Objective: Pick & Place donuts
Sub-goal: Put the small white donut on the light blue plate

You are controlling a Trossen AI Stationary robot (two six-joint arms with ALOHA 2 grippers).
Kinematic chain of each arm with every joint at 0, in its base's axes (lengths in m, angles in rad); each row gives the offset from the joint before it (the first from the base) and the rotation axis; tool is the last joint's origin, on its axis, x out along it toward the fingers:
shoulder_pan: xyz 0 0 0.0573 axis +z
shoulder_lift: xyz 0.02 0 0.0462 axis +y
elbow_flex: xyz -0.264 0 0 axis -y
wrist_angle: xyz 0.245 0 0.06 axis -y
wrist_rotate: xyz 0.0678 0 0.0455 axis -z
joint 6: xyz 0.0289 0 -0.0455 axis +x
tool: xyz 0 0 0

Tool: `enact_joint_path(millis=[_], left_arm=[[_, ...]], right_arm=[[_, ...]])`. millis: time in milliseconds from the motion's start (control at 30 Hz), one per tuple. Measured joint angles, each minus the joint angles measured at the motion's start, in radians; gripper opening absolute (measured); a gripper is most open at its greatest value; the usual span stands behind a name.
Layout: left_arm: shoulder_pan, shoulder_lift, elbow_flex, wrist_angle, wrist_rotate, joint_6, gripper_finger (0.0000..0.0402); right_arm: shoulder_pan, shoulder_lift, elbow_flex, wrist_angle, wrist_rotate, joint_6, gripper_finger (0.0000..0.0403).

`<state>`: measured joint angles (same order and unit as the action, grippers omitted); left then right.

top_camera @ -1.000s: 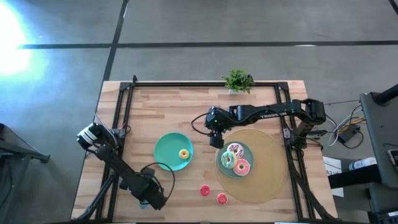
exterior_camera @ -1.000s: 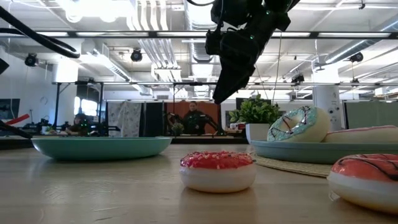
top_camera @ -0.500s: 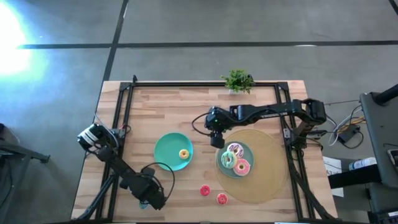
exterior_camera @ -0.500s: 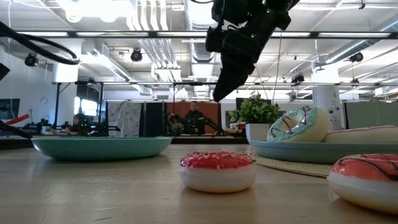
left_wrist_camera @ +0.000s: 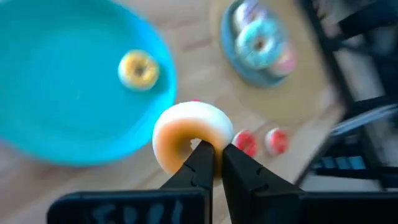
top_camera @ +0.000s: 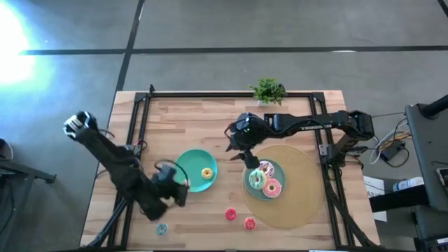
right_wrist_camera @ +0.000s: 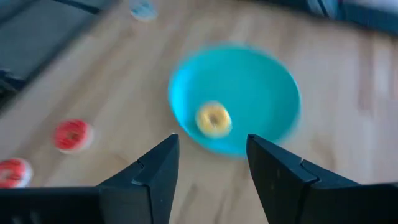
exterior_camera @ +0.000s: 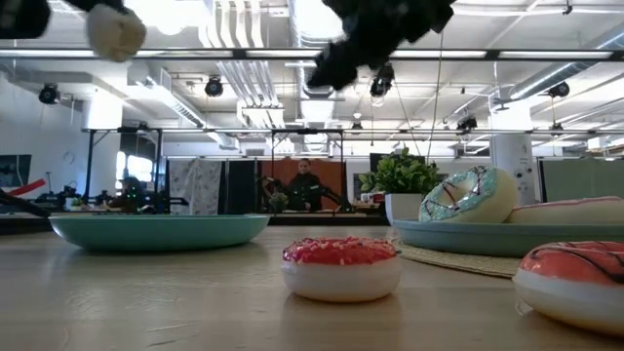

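Donut with orange icing (left_wrist_camera: pixel 193 134) is clamped in my left pincer (left_wrist_camera: pixel 212 149), the fingers pinched shut on its ring, up in the air just beside the near rim of the left plate (top_camera: pixel 185 168). A second ago that pincer sat low at the front edge of the table (top_camera: pixel 189 119), open. Now the arm has lifted and swung toward the plate, and its elbow has kicked out past the left edge of the table.

A small pale-blue donut shows on the wood where the pincer was.

My right pincer (right_wrist_camera: pixel 211 146) is part open with nothing in it, above the bare wood between the two plates. It has climbed and drifted a touch away from the right plate (top_camera: pixel 280 171), almost out of the top of the low view.

Count, then:
- One yellow donut (top_camera: pixel 207 173) lies on the left plate.
- Three donuts sit packed together on the right plate: white-purple (top_camera: pixel 264 168), teal (top_camera: pixel 255 180) and pink (top_camera: pixel 271 187).
- Two red donuts (top_camera: pixel 230 214) lie on the table near the front, just beside each other; none of these has moved.
- With the orange one aloft and the pale-blue one on the wood, that makes eight.

There are two teal plates, one round tan mat (top_camera: pixel 301 189) under the right plate, and one potted plant (top_camera: pixel 267 91) at the far edge.
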<state>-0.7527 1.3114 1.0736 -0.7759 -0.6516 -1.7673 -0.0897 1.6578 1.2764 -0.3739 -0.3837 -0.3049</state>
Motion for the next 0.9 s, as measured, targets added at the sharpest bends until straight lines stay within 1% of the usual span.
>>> enact_joint_path(millis=[67,133,200,267,300,333,400,467,533,733,900], left_arm=[[0.031,-0.078,-0.055,0.085,-0.001,0.069,0.0000],[0.070,-0.141,-0.132,0.231,0.024,0.165,0.0000],[0.122,-0.196,-0.223,0.466,0.075,0.296,0.0000],[0.182,-0.240,-0.315,0.727,0.152,0.415,0.0000],[0.216,-0.255,-0.355,0.826,0.191,0.451,0.0000],[0.250,-0.264,-0.388,0.888,0.227,0.463,0.0000],[0.309,-0.271,-0.429,0.900,0.300,0.450,0.0000],[0.360,-0.267,-0.439,0.857,0.385,0.429,0.0000],[0.395,-0.256,-0.438,0.836,0.455,0.429,0.0000],[0.455,-0.236,-0.394,0.828,0.533,0.517,0.0000],[0.521,-0.182,-0.345,0.817,0.635,0.560,0.0000]], right_arm=[[0.003,0.001,0.025,0.017,-0.056,-0.043,0.0176],[0.008,0.008,0.057,0.026,-0.067,-0.059,0.0176],[0.015,0.023,0.090,0.026,-0.067,-0.062,0.0178],[0.026,0.030,0.118,0.026,-0.067,-0.079,0.0183],[0.035,0.033,0.129,0.022,-0.067,-0.109,0.0187],[0.044,0.035,0.142,0.023,-0.065,-0.147,0.0190],[0.067,0.035,0.160,0.009,-0.048,-0.238,0.0196],[0.090,0.035,0.173,0.008,-0.002,-0.308,0.0202],[0.105,0.036,0.184,0.007,0.016,-0.353,0.0206],[0.115,0.047,0.191,0.009,0.020,-0.407,0.0213],[0.117,0.087,0.191,0.025,0.020,-0.414,0.0212]])
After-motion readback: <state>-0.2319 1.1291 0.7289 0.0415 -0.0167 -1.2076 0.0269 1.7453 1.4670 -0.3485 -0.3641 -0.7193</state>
